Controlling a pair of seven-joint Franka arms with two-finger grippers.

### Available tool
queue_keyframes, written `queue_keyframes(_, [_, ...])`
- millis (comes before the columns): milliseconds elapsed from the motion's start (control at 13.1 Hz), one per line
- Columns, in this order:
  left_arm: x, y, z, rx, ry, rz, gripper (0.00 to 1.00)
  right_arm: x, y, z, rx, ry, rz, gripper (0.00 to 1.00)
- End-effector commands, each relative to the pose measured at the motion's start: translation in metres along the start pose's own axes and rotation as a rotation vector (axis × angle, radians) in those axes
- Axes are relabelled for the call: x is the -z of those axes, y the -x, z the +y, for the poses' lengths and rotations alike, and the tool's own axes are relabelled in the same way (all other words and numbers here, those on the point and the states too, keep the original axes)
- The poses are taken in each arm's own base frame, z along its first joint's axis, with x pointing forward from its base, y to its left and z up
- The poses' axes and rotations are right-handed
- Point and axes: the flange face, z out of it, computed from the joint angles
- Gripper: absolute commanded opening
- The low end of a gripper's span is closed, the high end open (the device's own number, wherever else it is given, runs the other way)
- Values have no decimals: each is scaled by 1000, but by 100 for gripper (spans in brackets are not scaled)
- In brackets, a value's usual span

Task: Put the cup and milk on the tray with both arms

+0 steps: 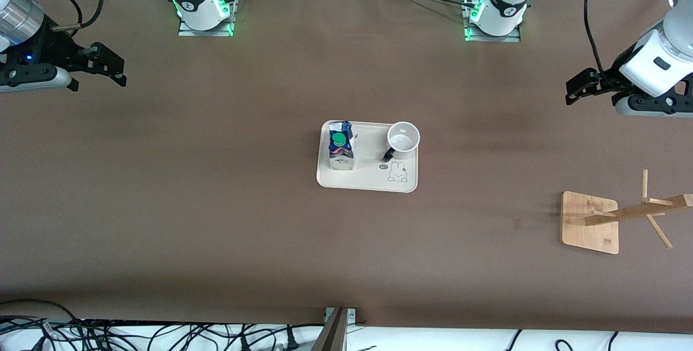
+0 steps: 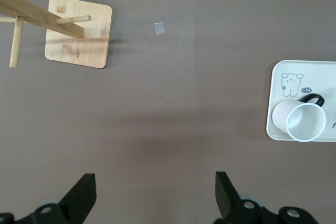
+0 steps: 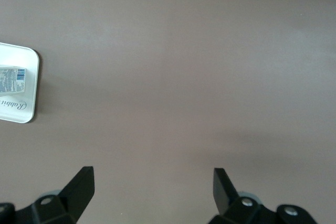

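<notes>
The cream tray lies mid-table with both things standing on it. The blue and white milk with its green cap is at the end toward the right arm. The white cup with a black handle is at the end toward the left arm. My left gripper hangs open and empty over bare table at the left arm's end. Its wrist view shows the open gripper, the cup and the tray. My right gripper hangs open and empty at the right arm's end; its wrist view shows the gripper, the tray's corner and the milk.
A wooden rack with pegs stands on its square base toward the left arm's end, nearer to the front camera than the tray, and the rack also shows in the left wrist view. Cables run along the table's near edge.
</notes>
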Motion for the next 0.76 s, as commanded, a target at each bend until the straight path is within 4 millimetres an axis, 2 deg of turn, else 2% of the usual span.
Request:
queue_keyframes(0, [10, -3, 7, 13, 4, 0, 100, 4, 0, 0, 15, -11, 0, 100])
queue_keyframes(305, [16, -6, 29, -21, 7, 12, 100, 4, 0, 1, 13, -9, 0, 100])
queue_keyframes(686, [14, -7, 27, -19, 6, 6, 100, 4, 0, 0, 15, -10, 0, 100])
